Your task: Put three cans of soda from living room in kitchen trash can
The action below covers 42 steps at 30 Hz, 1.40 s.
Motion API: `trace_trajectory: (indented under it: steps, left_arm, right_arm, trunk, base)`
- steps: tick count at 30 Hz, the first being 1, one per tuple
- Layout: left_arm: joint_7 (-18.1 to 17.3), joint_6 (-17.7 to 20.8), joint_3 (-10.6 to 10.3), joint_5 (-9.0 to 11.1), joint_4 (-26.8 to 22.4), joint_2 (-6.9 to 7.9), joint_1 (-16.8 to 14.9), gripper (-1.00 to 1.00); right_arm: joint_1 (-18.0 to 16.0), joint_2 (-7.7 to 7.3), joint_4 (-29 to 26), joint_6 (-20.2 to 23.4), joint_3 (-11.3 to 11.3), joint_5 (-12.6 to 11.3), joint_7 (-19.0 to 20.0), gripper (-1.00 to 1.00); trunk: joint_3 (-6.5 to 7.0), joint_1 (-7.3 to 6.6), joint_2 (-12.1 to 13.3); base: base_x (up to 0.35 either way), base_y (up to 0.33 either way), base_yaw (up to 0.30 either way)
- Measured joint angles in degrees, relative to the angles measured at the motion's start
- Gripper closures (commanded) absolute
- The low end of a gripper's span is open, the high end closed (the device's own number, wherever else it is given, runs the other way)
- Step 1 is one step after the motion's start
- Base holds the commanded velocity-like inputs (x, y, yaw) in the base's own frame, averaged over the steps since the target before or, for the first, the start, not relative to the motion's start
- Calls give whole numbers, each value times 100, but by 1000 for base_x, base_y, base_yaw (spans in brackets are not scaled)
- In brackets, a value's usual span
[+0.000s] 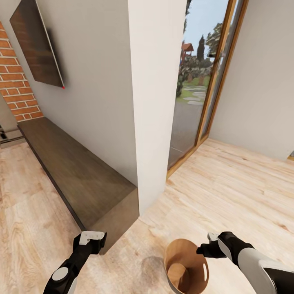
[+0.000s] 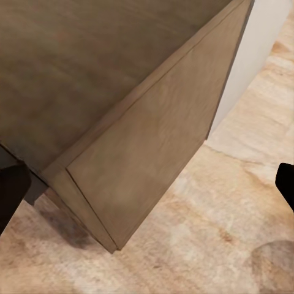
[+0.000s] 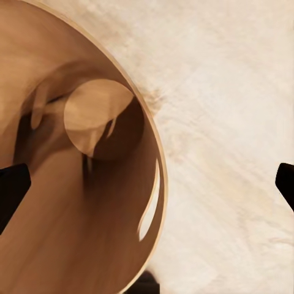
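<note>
Right pincer (image 1: 207, 243) gapes empty above tash can (image 1: 195, 281).

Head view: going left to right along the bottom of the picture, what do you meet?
Left gripper → end of the dark wood bench → bin → right gripper.

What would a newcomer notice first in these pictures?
Probably the coppery trash can, low in the head view on the light wood floor, with the right tool beside its rim. Next, the long dark wooden bench along the grey wall under the TV, and the glass door showing a garden.
</note>
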Motion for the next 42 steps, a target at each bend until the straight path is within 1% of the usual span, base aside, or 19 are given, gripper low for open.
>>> trace_trajectory:
  steps: [9, 18, 20, 21, 24, 27, 32, 35, 42]
  left_arm:
    - [8, -1, 0, 8, 0, 3, 0, -100]
    - [1, -1, -2, 3, 0, 2, 0, -100]
    - [0, -1, -1, 1, 0, 0, 0, -100]
    - [-4, -1, -1, 2, 0, -1, 0, -100]
    - [-8, 0, -3, 4, 0, -2, 0, -100]
    - [-15, -1, -7, 5, 0, -2, 3, -100]
    - [-14, 0, -6, 5, 0, -3, 2, -100]
    - [-17, 3, -7, 10, 0, -1, 1, -100]
    - [-13, 0, -7, 10, 0, -2, 0, -100]
  right_arm:
    - [0, 0, -10, 3, 6, 0, 0, -100]
    - [-23, 4, -132, 128, 2, 1, -19, -100]
    - [-40, 4, -175, 230, 1, 4, -21, -100]
    - [-67, 3, -221, 402, 0, 5, -26, -100]
    - [-122, 5, -355, 677, -1, 3, -26, -100]
    - [-169, 25, -636, 894, -1, -6, -26, -100]
    - [-194, 74, -896, 1006, 6, -6, -73, -100]
    - [-201, 90, -946, 1026, 12, -9, -94, -100]
    - [-215, 93, -993, 1042, 11, -16, -82, -100]
  trunk:
    - [-162, 198, -361]
    - [-323, 395, -722]
    - [-324, 396, -723]
    - [-323, 396, -723]
    - [-323, 396, -723]
    - [-323, 396, -723]
    - [-324, 396, -723]
    - [-324, 396, -723]
    - [-449, 549, -1003]
  base:
    - [0, 0, 0]
    - [0, 0, 0]
    - [0, 0, 0]
    - [0, 0, 0]
    - [0, 0, 0]
    - [0, 0, 0]
    - [0, 0, 0]
    - [0, 0, 0]
    - [0, 0, 0]
